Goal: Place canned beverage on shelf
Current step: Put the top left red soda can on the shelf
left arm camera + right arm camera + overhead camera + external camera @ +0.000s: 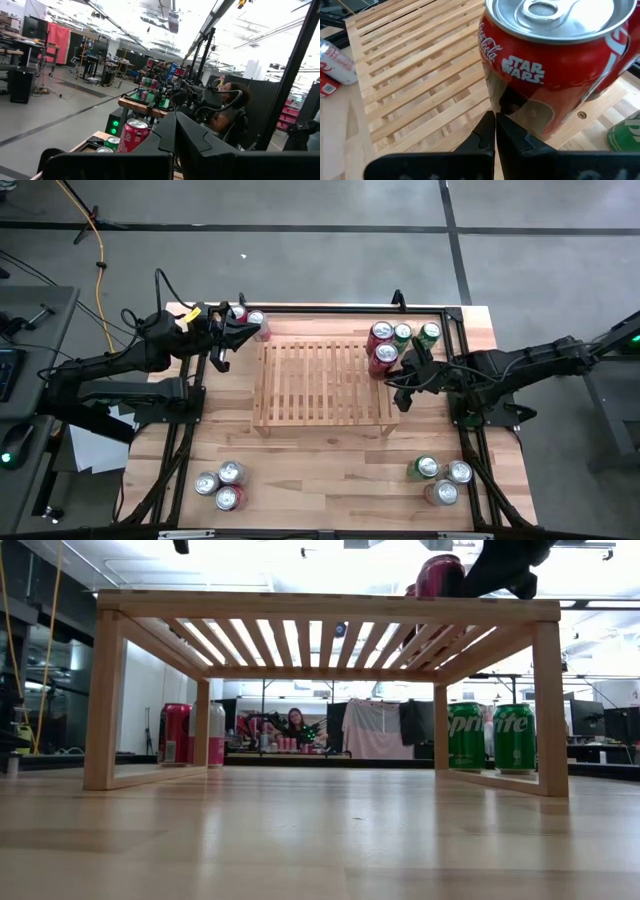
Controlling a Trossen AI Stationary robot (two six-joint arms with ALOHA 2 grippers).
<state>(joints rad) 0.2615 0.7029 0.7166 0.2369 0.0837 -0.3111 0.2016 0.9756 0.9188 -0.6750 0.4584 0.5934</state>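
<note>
The shelf (322, 385) stands mid-table (330, 480), slats running front to back, short legs down. One red can (384, 358) stands upright on the shelf's right edge near the far corner; the right wrist view shows its silver top and red printed side just ahead of the fingertips. Right gripper (408, 376) sits just beside that can at the shelf's right end, fingers pressed fully together with nothing between them; whether they touch the can cannot be told. Another red can stands on the shelf's far right corner; on the table behind that corner: two green cans (415, 333). Left gripper (229, 332) is at the far left corner of the table, fingers likewise closed on nothing, close to a red can (238, 313) and a silver-topped can (257, 322). Near the front edge, three cans cluster at left (220, 484) and three at right (440, 479). A seated person (227, 107) shows in the room beyond the table.
</note>
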